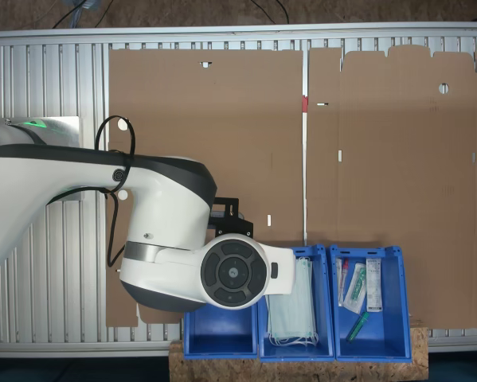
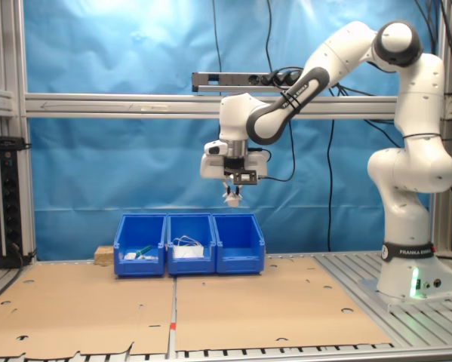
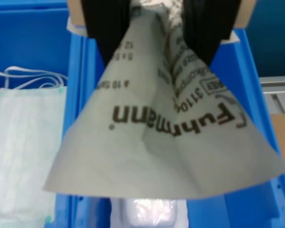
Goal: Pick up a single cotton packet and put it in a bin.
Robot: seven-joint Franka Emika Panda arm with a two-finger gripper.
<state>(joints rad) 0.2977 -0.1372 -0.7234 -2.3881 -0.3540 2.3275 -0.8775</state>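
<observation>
Brown cardboard sheets [image 1: 222, 135] are covering the worktop [image 1: 47, 95] in the first exterior view, and three blue bins are sitting in a row at its near edge. The white robot arm [image 1: 166, 239] is hanging over the bin [image 1: 218, 330] at the first exterior view's left end of the row, hiding much of it. A bin with pale green face masks [image 1: 292, 306] is sitting in the middle, and a third with tubes and syringes [image 1: 364, 294] is beside that.

In the second exterior view, a blue curtain [image 2: 97, 60] is hanging behind the scene. The end effector [image 2: 232, 197] is hovering well above the bins — over the one [image 2: 239, 243] at the second exterior view's right end — with something small and white dangling from it.

In the wrist view, the black fingers [image 3: 109, 28] are clamping the cotton packet [image 3: 166, 137] at its crumpled top — it is fanning out below them. Beneath it, the blue bin [image 3: 254, 85] is showing, with another white packet [image 3: 149, 211] lying inside.
</observation>
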